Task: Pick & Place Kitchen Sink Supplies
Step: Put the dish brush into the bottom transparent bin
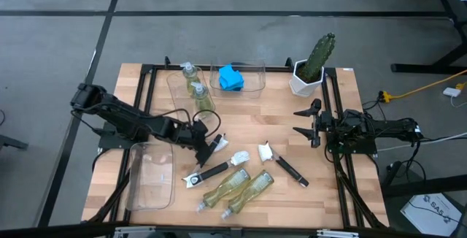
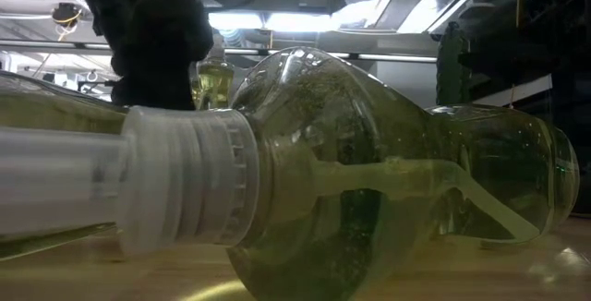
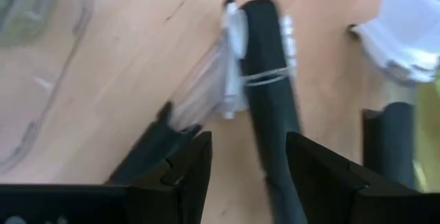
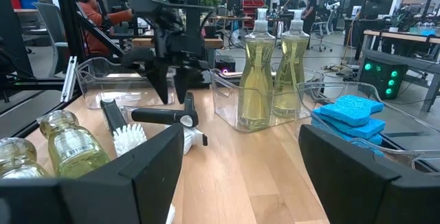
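Though its label reads too blurred, left hand (image 1: 208,147) spread astride black-handled brush (image 3: 269,107); right hand (image 1: 305,123) spread, idle.

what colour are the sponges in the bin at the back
Bright blue. The sponges show best in the right wrist view, lying in a clear bin.

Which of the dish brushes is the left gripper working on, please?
The brush beside the empty bin, left of the lying bottles. The left gripper straddles its black handle; the other brushes lie untouched.
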